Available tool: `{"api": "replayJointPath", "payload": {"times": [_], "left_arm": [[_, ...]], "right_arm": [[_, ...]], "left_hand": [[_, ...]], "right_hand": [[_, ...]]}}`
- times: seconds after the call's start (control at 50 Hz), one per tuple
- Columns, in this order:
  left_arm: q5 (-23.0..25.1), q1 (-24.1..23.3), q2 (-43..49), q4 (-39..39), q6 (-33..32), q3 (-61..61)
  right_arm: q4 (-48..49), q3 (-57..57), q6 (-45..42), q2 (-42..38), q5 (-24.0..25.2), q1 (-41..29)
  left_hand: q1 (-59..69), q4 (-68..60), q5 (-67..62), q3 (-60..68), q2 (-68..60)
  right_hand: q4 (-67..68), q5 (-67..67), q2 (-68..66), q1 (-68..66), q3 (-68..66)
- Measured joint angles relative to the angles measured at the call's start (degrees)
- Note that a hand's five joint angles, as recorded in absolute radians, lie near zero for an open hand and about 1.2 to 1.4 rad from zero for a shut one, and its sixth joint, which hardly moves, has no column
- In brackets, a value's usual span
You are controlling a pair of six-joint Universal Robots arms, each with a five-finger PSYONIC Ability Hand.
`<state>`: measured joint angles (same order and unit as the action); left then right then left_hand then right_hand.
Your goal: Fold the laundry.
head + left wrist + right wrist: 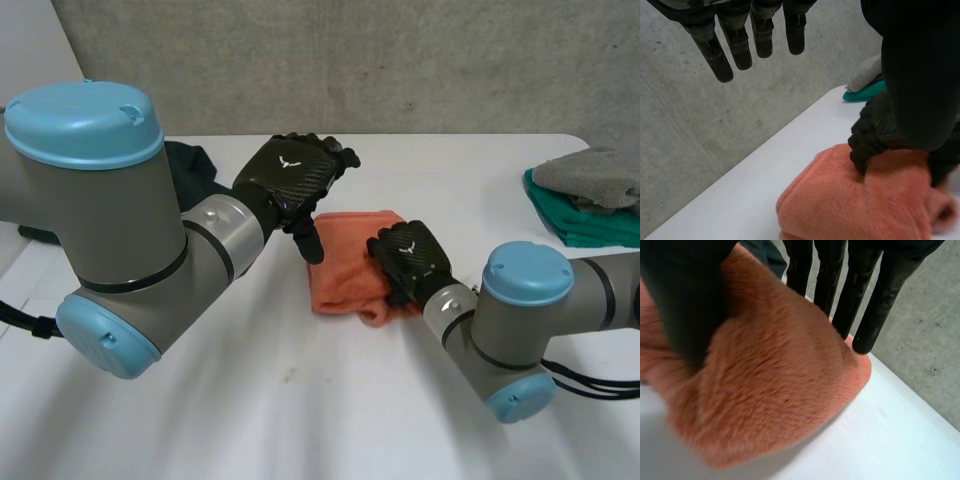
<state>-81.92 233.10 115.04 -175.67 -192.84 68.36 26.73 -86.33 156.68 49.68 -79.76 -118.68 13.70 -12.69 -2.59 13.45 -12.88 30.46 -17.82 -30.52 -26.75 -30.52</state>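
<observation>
The right hand's fingers (875, 305) are reaching straight over a raised fold of the orange towel (775, 385) while its thumb (685, 300) is pressing on the near side. The cloth is bunching up between them, so the right hand (408, 255) is pinching the towel. In the head view it is sitting on the towel's right edge, just right of the frame's centre. In the left wrist view its dark fingertips are digging into the towel's top.

The left hand's fingers (722, 60) are hanging straight and slightly spread, holding nothing. The left hand (295, 170) is hovering above the towel's upper left corner, apart from the cloth, in the upper middle of the frame.

The orange towel (345, 255) is lying folded into a thick block at the centre of the white worktop (300, 400), with a loose roll sticking out at its lower right.

A dark cloth (190, 165) is lying at the upper left, behind the left arm. At the right edge of the frame, a grey cloth (590, 178) is resting on a folded green cloth (590, 222), well apart from the towel.
</observation>
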Motion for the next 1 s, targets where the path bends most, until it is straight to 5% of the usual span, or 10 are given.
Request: {"api": "replayJointPath", "payload": {"times": [0.06,0.08,0.12,0.32,0.66,0.76,1.0], "left_arm": [[0.0,0.04,0.05,-0.01,0.01,0.23],[0.0,0.05,0.05,-0.01,0.01,0.29],[0.0,0.09,0.06,-0.02,0.01,0.36],[0.0,0.56,-0.18,-0.03,0.01,0.28],[0.02,0.95,-0.42,-0.06,0.01,-0.03],[0.0,1.22,-0.41,-0.13,0.02,-0.61],[-0.1,1.31,-0.43,-0.2,2.61,-1.44]], "right_arm": [[-0.11,2.54,0.11,-1.43,0.64,0.0],[-0.13,3.25,0.15,-1.84,0.89,0.01],[-0.17,4.85,0.24,-2.56,1.52,0.06],[-1.78,8.48,0.09,-1.61,4.91,4.14],[-5.0,13.92,-1.75,1.03,22.5,24.79],[-2.57,18.92,-0.46,-0.43,23.33,26.21],[9.24,41.94,18.26,-7.86,22.34,31.21]], "left_hand": [[0.0,0.0,0.0,0.0,0.0],[0.0,0.01,0.0,0.0,0.0],[0.0,0.0,0.0,0.0,0.0],[0.0,0.0,0.0,0.0,0.0],[0.0,0.0,0.0,0.0,0.0],[0.0,0.0,0.0,0.0,0.0],[0.0,0.0,0.0,0.0,0.0]], "right_hand": [[8.88,-8.39,-9.17,-7.51,-8.91],[30.94,-29.89,-31.47,-22.5,-30.17],[36.14,-33.9,-36.17,-25.05,-33.86],[37.54,-34.36,-36.56,-25.25,-34.25],[37.55,-34.36,-36.56,-25.86,-35.03],[37.56,-34.37,-36.56,-25.86,-35.03],[37.57,-35.63,-36.56,-25.86,-35.33]]}}
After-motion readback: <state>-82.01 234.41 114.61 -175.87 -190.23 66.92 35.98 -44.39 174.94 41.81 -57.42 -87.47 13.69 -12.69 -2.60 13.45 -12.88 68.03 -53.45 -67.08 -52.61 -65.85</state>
